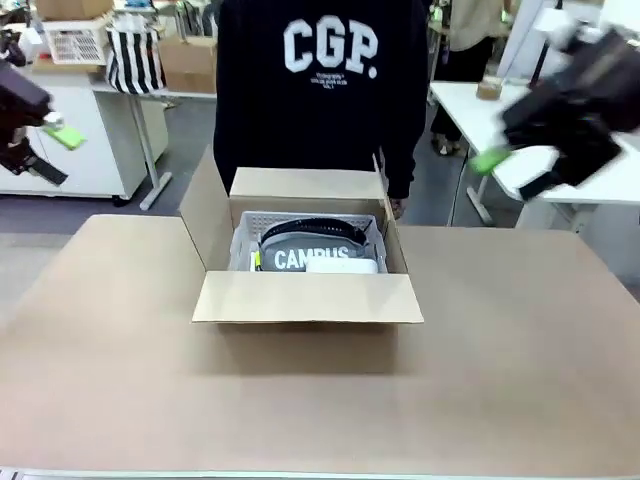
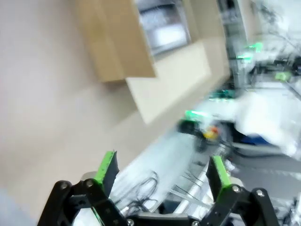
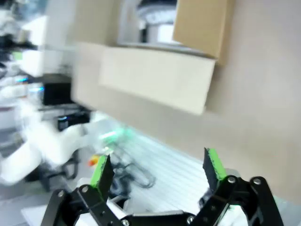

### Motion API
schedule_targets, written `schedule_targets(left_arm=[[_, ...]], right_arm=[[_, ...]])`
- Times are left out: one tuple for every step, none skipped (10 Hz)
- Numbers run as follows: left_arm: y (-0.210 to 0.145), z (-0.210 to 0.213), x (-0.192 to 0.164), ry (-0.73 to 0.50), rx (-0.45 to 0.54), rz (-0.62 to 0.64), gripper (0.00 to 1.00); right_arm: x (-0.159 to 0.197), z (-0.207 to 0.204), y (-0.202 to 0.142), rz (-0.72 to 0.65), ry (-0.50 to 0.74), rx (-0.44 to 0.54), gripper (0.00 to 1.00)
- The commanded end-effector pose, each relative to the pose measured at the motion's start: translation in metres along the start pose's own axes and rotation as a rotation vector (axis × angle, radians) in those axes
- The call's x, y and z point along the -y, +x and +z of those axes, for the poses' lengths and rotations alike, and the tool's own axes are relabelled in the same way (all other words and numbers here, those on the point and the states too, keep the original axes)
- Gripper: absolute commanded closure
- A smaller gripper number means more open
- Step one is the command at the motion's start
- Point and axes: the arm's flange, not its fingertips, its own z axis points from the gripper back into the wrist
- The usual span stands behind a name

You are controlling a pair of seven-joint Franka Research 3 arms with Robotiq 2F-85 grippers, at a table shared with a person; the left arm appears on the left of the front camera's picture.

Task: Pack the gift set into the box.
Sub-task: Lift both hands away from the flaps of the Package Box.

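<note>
Two things hanging in the air, both empty: left gripper (image 2: 162, 167) off the table's (image 1: 120, 380) far left corner, jaws spread; gift set (image 1: 310, 258) sitting in the open box (image 1: 310, 297) mid far edge, well apart from either; right gripper (image 3: 156, 165) off the far right corner, spread too.

Bright even indoor light, soft shadow before the box (image 1: 310, 298), both wrist views motion-blurred

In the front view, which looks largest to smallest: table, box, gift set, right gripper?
1. table
2. box
3. right gripper and gift set: unsure, since the blurred gripper is nearer the camera and the gift set lies partly hidden inside the box.
</note>
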Motion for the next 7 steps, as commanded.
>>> schedule_targets(left_arm=[[0.003, 0.014, -0.057, -0.307, -0.065, 0.071, 0.00], [0.003, 0.012, -0.074, -0.365, -0.073, 0.118, 0.00], [0.007, 0.004, -0.083, -0.369, -0.017, 0.196, 0.00], [-0.026, 0.014, -0.048, -0.296, -0.024, 0.026, 0.00], [-0.026, 0.014, -0.048, -0.296, -0.024, 0.026, 0.00], [-0.026, 0.014, -0.048, -0.296, -0.024, 0.026, 0.00], [-0.026, 0.014, -0.048, -0.296, -0.024, 0.026, 0.00]], right_arm=[[0.094, 0.049, -0.010, -0.223, 0.266, 0.105, 0.00], [0.126, 0.055, -0.005, -0.355, 0.377, 0.152, 0.00], [0.139, 0.041, 0.006, -0.530, 0.323, 0.314, 0.00], [0.086, 0.064, -0.029, -0.194, 0.275, 0.093, 0.00], [0.086, 0.064, -0.029, -0.194, 0.275, 0.093, 0.00], [0.086, 0.064, -0.029, -0.194, 0.275, 0.093, 0.00], [0.086, 0.064, -0.029, -0.194, 0.275, 0.093, 0.00]])
